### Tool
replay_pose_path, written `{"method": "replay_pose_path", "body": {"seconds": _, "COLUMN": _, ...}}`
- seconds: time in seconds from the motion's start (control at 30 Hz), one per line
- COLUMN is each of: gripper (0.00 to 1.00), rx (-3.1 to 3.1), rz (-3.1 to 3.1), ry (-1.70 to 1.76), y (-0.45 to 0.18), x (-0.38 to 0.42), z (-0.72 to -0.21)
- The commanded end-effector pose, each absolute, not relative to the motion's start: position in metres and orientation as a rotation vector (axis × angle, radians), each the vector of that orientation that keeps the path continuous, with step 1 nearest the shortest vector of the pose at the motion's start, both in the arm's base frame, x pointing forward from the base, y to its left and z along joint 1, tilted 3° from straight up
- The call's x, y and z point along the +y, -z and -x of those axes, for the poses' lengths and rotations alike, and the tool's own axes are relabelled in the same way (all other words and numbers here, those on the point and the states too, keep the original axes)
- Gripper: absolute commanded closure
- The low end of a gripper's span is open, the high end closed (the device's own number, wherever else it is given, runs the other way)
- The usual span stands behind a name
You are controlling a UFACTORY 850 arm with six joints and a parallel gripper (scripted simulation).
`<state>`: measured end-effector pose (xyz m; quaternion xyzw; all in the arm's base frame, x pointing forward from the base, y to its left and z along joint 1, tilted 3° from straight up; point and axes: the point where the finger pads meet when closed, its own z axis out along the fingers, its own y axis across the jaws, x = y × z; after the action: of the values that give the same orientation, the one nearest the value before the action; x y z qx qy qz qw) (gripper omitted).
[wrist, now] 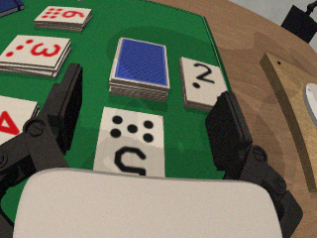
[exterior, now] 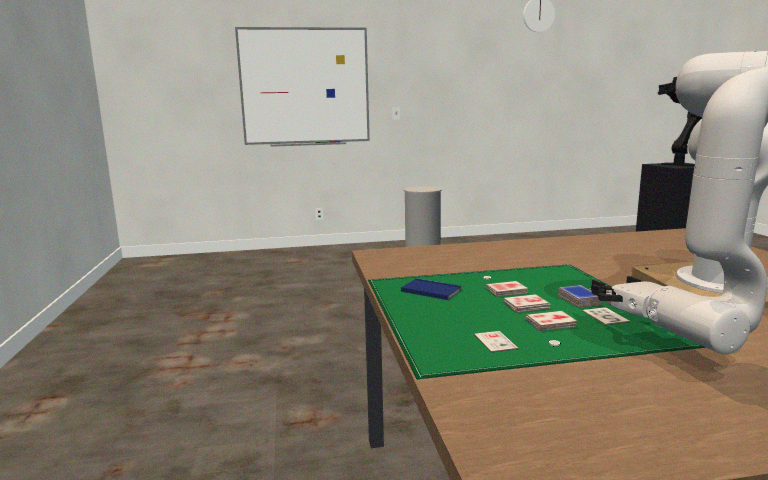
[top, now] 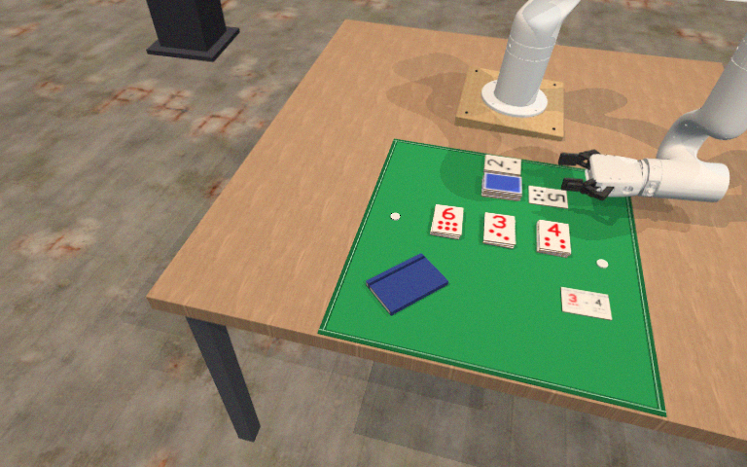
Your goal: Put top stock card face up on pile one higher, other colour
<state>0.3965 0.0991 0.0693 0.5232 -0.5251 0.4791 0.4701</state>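
The face-down stock (top: 501,184) is a blue-backed pile at the back of the green card cloth (top: 495,275); it also shows in the wrist view (wrist: 141,66). A black 2 (top: 502,163) lies face up just behind it. A black 5 (top: 548,197) (wrist: 129,141) lies face up on the cloth to the right of the stock, flat and alone. In front stand three face-up piles: red 6 (top: 446,220), red 3 (top: 499,230) and red 4 (top: 553,237). My gripper (top: 571,171) is open and empty, lying level and low just right of the black 5, fingers pointing at the stock (wrist: 149,89).
A blue notebook (top: 406,283) lies at the front left of the cloth. Two white chips (top: 395,215) (top: 602,263) and a small reference card (top: 586,303) also lie on the cloth. The arm's base plate (top: 511,103) is behind the cloth.
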Motion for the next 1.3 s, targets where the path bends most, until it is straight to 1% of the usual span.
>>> {"method": "replay_pose_path", "body": {"seconds": 0.0, "gripper": 0.00, "rx": -1.288, "rz": -1.282, "ry": -1.174, "y": -0.070, "x": 0.099, "z": -0.397}}
{"method": "replay_pose_path", "body": {"seconds": 0.5, "gripper": 0.00, "rx": -1.288, "rz": -1.282, "ry": -1.174, "y": -0.101, "x": 0.098, "z": -0.396}}
{"method": "replay_pose_path", "body": {"seconds": 0.93, "gripper": 0.00, "rx": -1.288, "rz": -1.282, "ry": -1.174, "y": -0.153, "x": 0.095, "z": -0.396}}
{"method": "replay_pose_path", "body": {"seconds": 1.27, "gripper": 0.00, "rx": -1.288, "rz": -1.282, "ry": -1.174, "y": -0.160, "x": 0.095, "z": -0.396}}
